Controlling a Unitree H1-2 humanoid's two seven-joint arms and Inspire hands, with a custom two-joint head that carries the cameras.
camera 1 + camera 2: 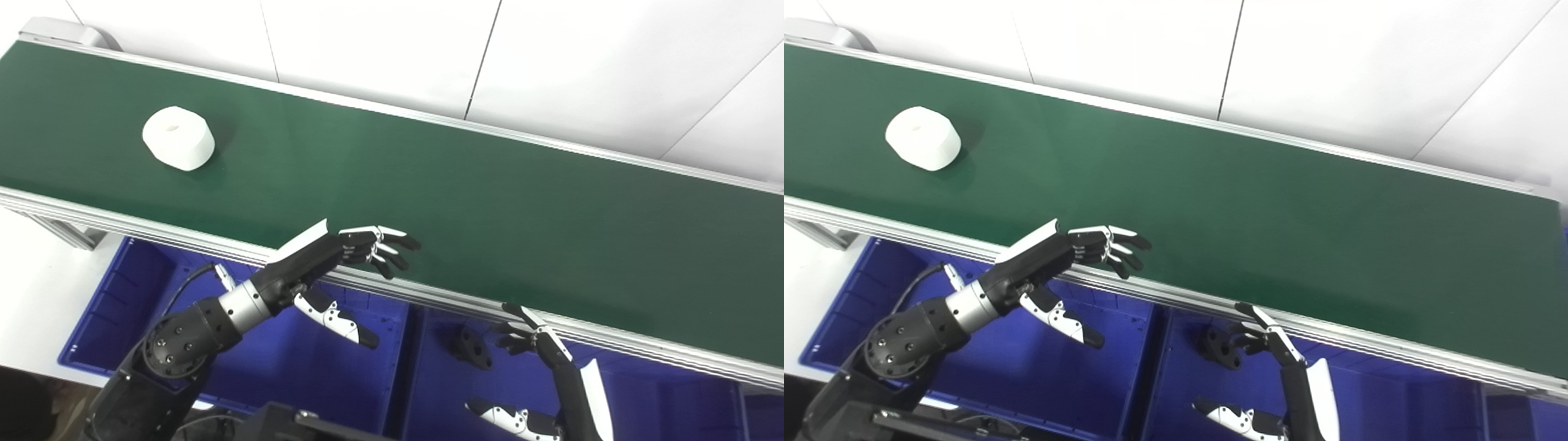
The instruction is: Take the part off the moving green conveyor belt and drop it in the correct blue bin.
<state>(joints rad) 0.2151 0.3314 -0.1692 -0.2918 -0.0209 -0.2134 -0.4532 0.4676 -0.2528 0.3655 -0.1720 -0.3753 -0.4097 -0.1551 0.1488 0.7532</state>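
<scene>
Nearest, the right robot hand (539, 343) hovers empty, fingers spread, over the blue bins (275, 361); the left robot hand (343, 248), also wide and empty, reaches over the belt's (490, 202) near edge; the white roll (178, 138) lies far left, nearer the left robot hand, its axis upright.
</scene>
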